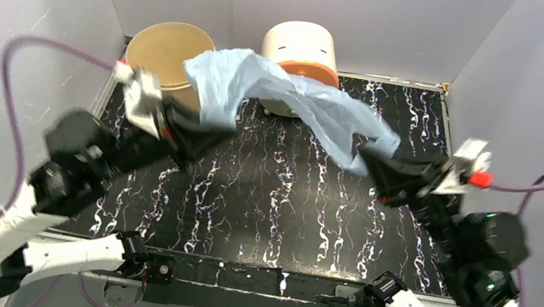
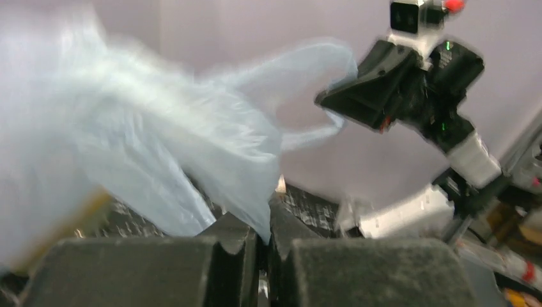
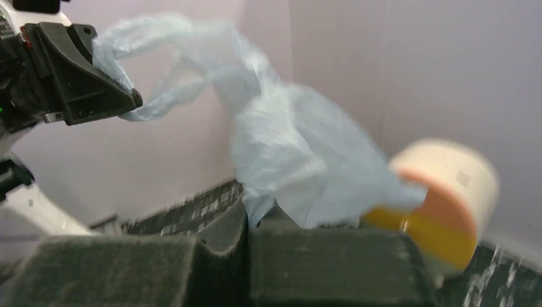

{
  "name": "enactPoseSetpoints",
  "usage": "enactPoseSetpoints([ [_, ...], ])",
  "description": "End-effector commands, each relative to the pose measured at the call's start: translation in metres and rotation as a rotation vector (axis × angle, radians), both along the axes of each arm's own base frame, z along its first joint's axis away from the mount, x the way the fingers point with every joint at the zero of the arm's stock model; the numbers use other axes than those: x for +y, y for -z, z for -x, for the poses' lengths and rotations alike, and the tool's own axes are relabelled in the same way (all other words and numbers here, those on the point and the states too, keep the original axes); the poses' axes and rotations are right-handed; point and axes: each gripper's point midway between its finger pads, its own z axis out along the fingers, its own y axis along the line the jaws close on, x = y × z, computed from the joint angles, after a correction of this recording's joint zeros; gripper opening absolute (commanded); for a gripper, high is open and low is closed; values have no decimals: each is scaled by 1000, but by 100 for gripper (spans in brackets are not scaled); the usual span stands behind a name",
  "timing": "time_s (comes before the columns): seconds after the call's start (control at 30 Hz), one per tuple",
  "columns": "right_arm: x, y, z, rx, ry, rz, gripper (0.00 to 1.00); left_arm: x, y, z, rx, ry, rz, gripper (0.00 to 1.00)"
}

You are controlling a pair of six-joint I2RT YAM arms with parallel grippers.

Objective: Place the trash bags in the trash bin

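**Bag aloft, bin not yet fed**

Nearest me, my left gripper (image 1: 204,135) and right gripper (image 1: 373,159) are each clamped on one end of the pale-blue trash bag (image 1: 279,91). It hangs stretched between them above the black bench (image 1: 268,204). Farther off, at eleven o'clock, the tan trash bin (image 1: 155,53) stands open, and the bag's left end overlaps its rim from above. A cream cylinder (image 1: 300,44) sits at twelve. The lifting looks done; lowering the bag in and letting go remain.

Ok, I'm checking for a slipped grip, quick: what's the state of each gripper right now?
Left gripper: closed, holding one end of the trash bag.
Right gripper: closed, holding the bag's other end.
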Motion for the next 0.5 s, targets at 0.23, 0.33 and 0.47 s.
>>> enactPoseSetpoints([
  [0.23,22,267,-18,769,40,62,0,-53,377,60,756,123,-405,0],
  [0.33,17,180,-56,497,165,65,0,-58,289,6,491,-70,-480,0],
  [0.47,22,14,-65,134,163,93,0,-50,57,-38,100,-230,-319,0],
])
